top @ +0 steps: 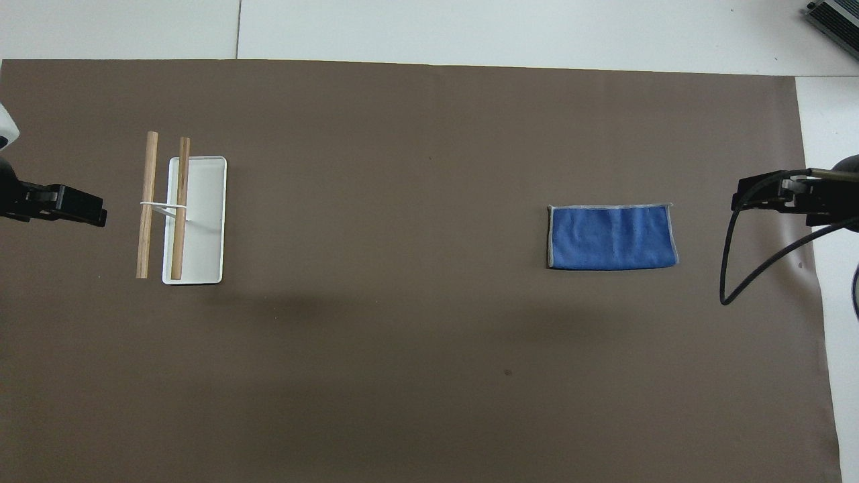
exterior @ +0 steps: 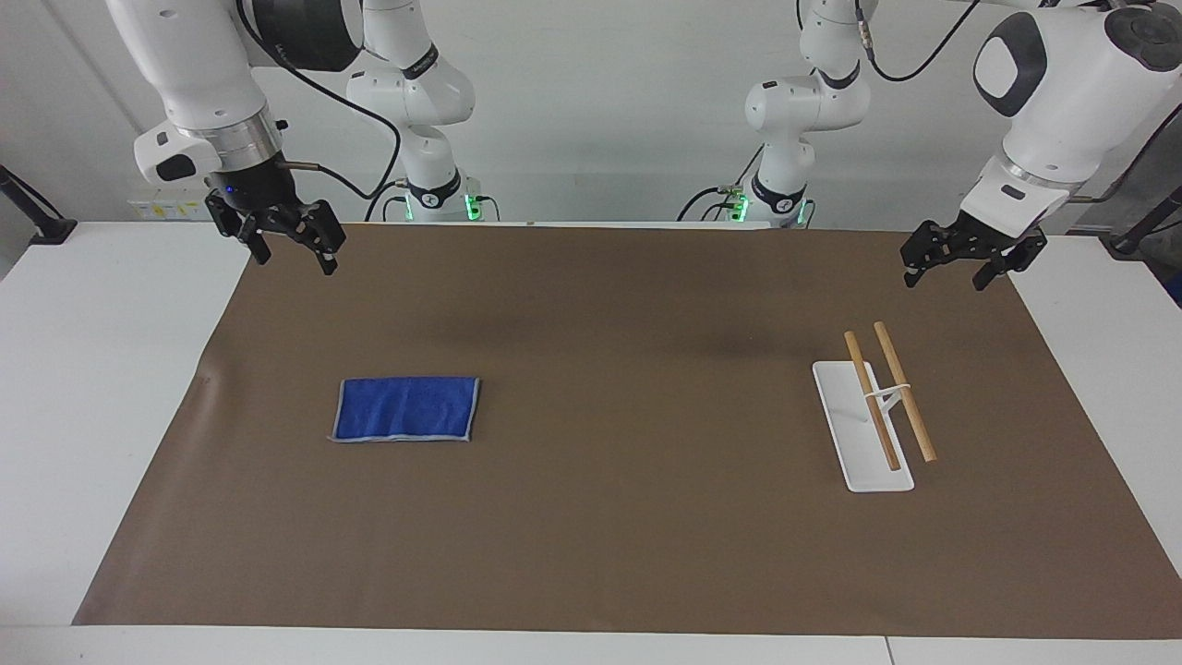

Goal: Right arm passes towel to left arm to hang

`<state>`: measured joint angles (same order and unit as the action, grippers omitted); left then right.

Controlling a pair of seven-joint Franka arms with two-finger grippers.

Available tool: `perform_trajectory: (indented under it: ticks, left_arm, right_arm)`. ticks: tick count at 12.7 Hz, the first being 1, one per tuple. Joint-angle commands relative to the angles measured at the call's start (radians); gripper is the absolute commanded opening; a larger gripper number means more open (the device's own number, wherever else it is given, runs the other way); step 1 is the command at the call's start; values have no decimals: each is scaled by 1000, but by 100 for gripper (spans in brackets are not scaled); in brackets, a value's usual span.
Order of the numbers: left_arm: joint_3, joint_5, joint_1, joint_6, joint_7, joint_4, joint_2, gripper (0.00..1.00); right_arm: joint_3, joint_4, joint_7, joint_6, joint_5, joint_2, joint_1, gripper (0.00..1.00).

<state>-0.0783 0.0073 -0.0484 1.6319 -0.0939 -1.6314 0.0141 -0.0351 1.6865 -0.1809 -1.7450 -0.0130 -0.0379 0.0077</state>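
Note:
The blue towel (exterior: 406, 409) (top: 612, 237) lies flat on the brown mat, toward the right arm's end of the table. My right gripper (exterior: 294, 251) (top: 746, 193) hangs open and empty in the air over the mat's edge at that end, apart from the towel. My left gripper (exterior: 947, 275) (top: 90, 209) is also open and empty. It is raised over the mat's edge at the left arm's end, beside the rack and clear of it. That arm waits.
A towel rack with a white base (exterior: 854, 443) (top: 205, 221) and two wooden rods (exterior: 907, 397) (top: 146, 201) stands toward the left arm's end. A black cable (top: 728, 268) loops from the right wrist. The brown mat (exterior: 628, 517) covers most of the white table.

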Motion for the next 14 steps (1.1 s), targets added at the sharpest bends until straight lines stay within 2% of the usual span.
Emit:
perform_trajectory:
  ticks: [1,7,14]
  left_arm:
    - [8,-9,8,16,13,-39,-31,100]
    - [8,-9,8,16,13,-39,-31,100]
    - [8,-9,8,16,13,-39,-31,100]
  right_arm:
    - [-2,111,15,-126,4,-19,-3,100]
    - [-2,222,15,-342,4,72,0,100]
    - [3,252,55,-589,-2,266,23,100]
